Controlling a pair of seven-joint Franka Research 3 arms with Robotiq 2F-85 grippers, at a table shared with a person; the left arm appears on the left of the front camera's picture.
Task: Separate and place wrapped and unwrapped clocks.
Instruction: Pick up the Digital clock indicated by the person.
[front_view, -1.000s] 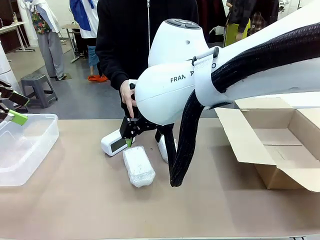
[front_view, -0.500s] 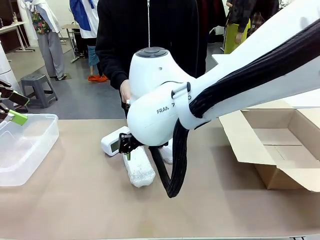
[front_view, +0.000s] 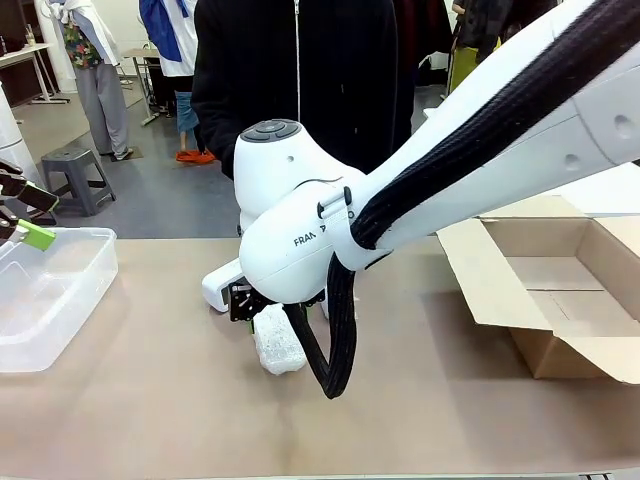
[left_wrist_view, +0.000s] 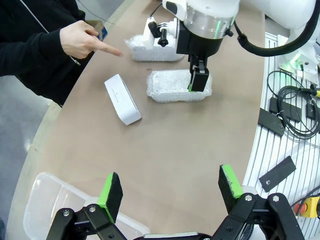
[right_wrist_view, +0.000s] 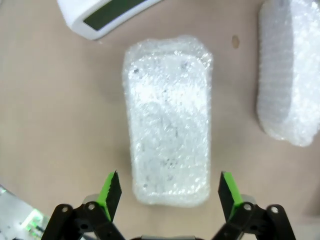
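One wrapped clock (right_wrist_view: 167, 135), an oblong bubble-wrap bundle, lies lengthwise straight below my right gripper (right_wrist_view: 169, 192). The jaws are open and stand on either side of its near end. From the front, that gripper (front_view: 255, 312) hangs low over the same bundle (front_view: 278, 348). A second wrapped bundle (right_wrist_view: 290, 70) lies beside it. The bare white clock (right_wrist_view: 105, 15) with its dark screen rests just beyond. In the left wrist view a person's hand (left_wrist_view: 87, 42) points at the far bundle (left_wrist_view: 145, 50). My left gripper (left_wrist_view: 170, 187) is open and holds nothing, at the table's left end.
A clear plastic tub (front_view: 50, 300) stands at the left end, under my left gripper (front_view: 25, 215). An open cardboard box (front_view: 560, 290) sits at the right. The right arm (front_view: 300, 230) spans the middle. Cables and black parts (left_wrist_view: 290, 115) lie past the table's edge.
The right arm has swung left and down, lowering its open gripper over the near wrapped bundle. The person's hand is now hidden behind it in the front view. The left arm has not moved.
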